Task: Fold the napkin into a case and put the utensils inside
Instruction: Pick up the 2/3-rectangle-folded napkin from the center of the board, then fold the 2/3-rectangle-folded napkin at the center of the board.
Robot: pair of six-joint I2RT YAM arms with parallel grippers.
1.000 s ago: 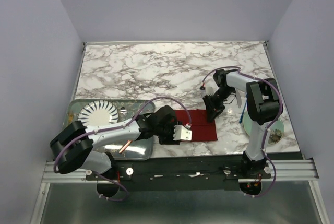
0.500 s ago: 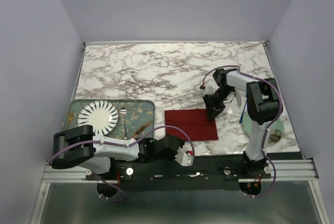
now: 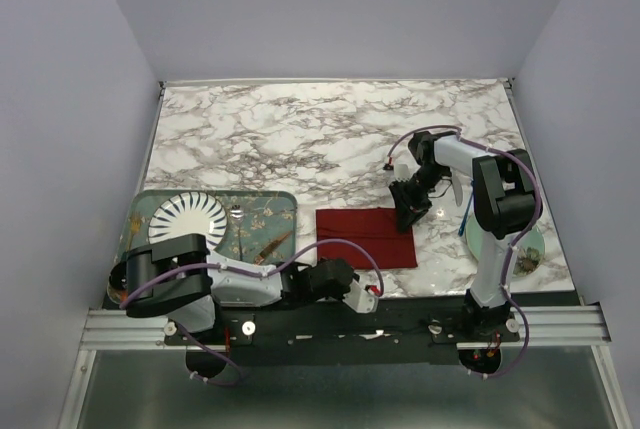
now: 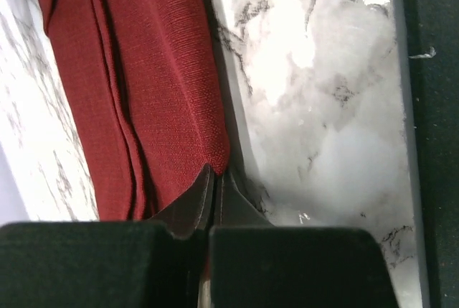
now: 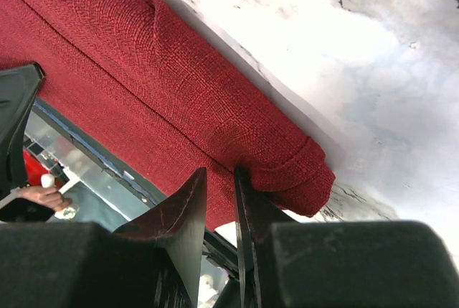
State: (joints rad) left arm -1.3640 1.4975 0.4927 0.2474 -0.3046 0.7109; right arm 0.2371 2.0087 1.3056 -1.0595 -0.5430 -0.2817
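Overhead: folded napkin (image 3: 365, 237) on marble bench (image 3: 300, 139). Wrist views alone resolve the left gripper (image 4: 214, 179) clenched on the napkin's corner; the right gripper (image 5: 219, 179) part open over the napkin's edge.

The napkin (image 4: 158, 71) is matt, coarsely woven cloth; the counter (image 4: 323, 92) is smooth, glossy marble-look; my left gripper (image 4: 214, 182) is dark, matt plastic.

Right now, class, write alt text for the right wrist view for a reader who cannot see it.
The right tool is part open over a fold of dark red napkin near its corner. White marble table lies beyond the cloth.
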